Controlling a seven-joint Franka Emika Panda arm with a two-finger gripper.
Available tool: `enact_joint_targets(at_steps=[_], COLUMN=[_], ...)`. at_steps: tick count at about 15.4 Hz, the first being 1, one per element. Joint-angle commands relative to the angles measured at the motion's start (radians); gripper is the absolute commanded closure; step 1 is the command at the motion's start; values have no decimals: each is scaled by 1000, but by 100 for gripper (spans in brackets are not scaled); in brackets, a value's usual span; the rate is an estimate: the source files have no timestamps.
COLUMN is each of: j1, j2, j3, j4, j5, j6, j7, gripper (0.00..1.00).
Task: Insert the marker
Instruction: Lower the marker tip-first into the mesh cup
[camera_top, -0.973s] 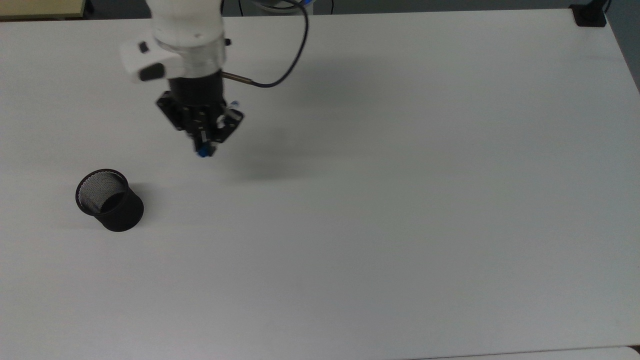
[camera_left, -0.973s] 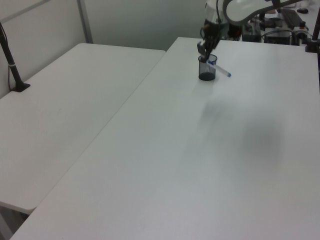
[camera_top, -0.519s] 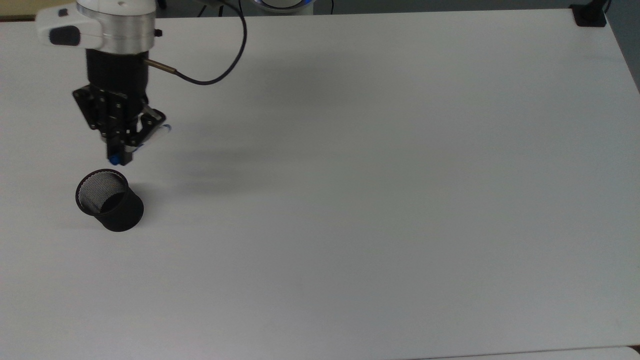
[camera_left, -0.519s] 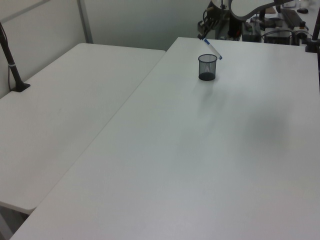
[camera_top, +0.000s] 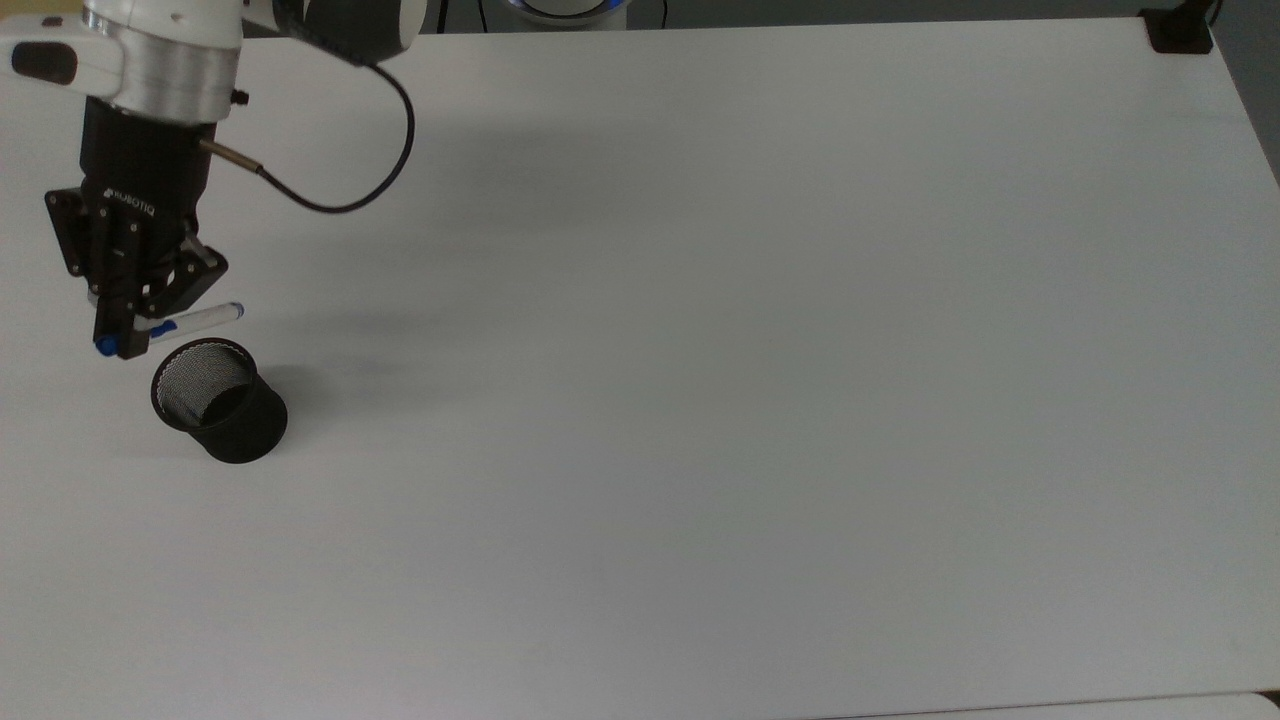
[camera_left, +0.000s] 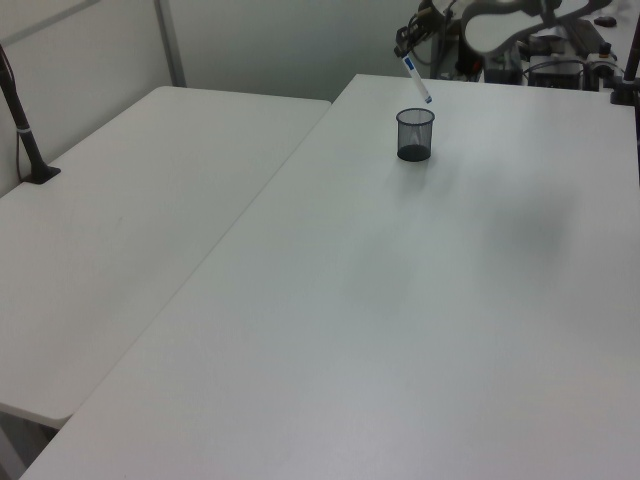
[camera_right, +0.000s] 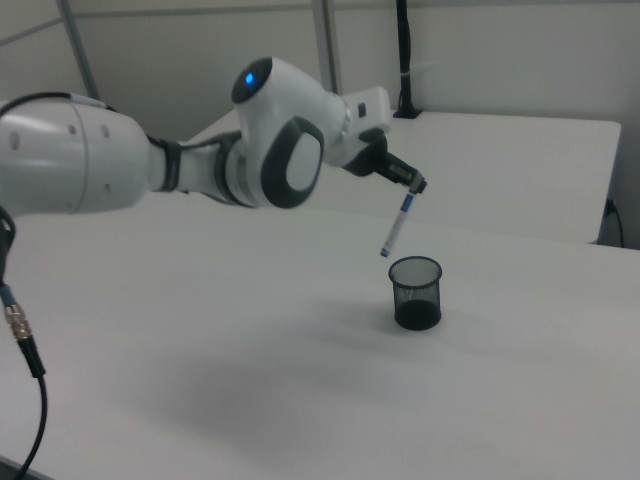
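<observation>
My gripper (camera_top: 120, 338) is shut on the marker (camera_top: 205, 318), a white barrel with a blue cap at the held end. In the top view it sits just up and left of the black mesh cup (camera_top: 215, 402), which stands upright on the white table. In the right view the gripper (camera_right: 413, 186) holds the marker (camera_right: 396, 228) slanted downward, its lower tip in the air a little above and to the left of the cup (camera_right: 415, 292). In the left view the marker (camera_left: 418, 82) hangs from the gripper (camera_left: 402, 52) above the cup (camera_left: 415, 135).
A black cable (camera_top: 330, 195) loops from the wrist. A black clamp (camera_top: 1180, 30) sits at the table's far right corner in the top view. In the left view a second table (camera_left: 130, 220) adjoins on the left, with a black post (camera_left: 25, 130).
The arm has swung toward the top view's left, carrying the marker from well to the right of the cup to just beside its rim. The cup has not moved.
</observation>
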Motion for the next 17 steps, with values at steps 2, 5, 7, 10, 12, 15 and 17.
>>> enact_joint_targets(at_steps=[2,5,7,10,12,15,17], j1=[6,6,6,6,6,6,9], j2=[105,168,181,188,190,187,188], j3=[-44,-67,-68,-68,-67,-67,-67], j4=[51,121,121,113,99,75,47], j5=[-97,-99,-100,-116,-128,-136,-142], j6=[105,107,115,133,135,133,133], j7=[94,107,107,107,107,105,102], gripper=[86,86,86,86,86,82,73])
